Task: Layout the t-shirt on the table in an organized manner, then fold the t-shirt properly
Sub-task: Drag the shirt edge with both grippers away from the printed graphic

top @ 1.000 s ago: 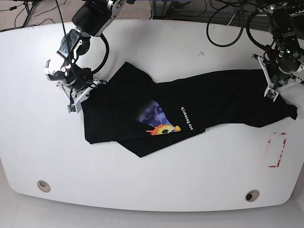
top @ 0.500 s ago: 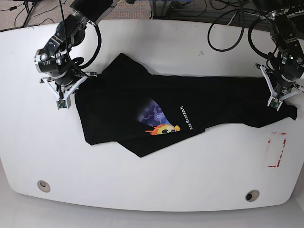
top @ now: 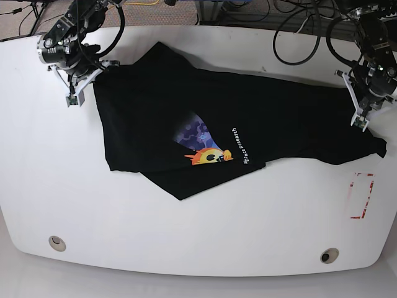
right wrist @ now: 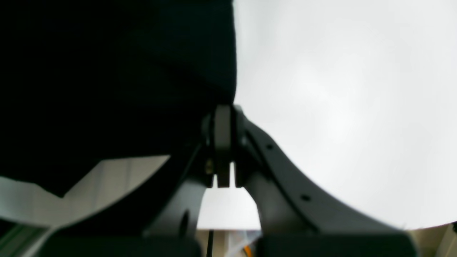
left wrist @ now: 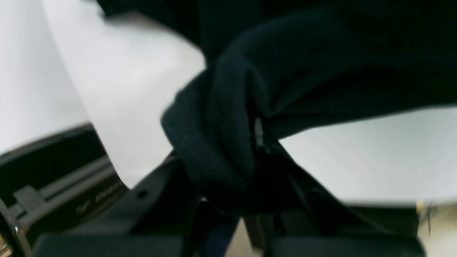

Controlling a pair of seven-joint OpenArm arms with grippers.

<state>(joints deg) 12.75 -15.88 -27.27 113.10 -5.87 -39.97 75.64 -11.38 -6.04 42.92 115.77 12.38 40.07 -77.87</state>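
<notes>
The black t-shirt lies stretched across the white table, partly folded over itself, with its blue-orange print and white lettering facing up. My right gripper, at the base view's left, is shut on the shirt's far left corner. In the right wrist view its fingertips pinch the cloth edge. My left gripper, at the view's right, is shut on the shirt's right end. In the left wrist view, cloth bunches in my left gripper.
A red tape rectangle lies near the right edge, just below the shirt's right end. Two round grommet holes sit near the front edge. Cables hang over the back edge.
My right gripper has moved toward the back left, pulling the shirt's corner with it. My left gripper has shifted slightly backward. The shirt is stretched wider and sits farther back.
</notes>
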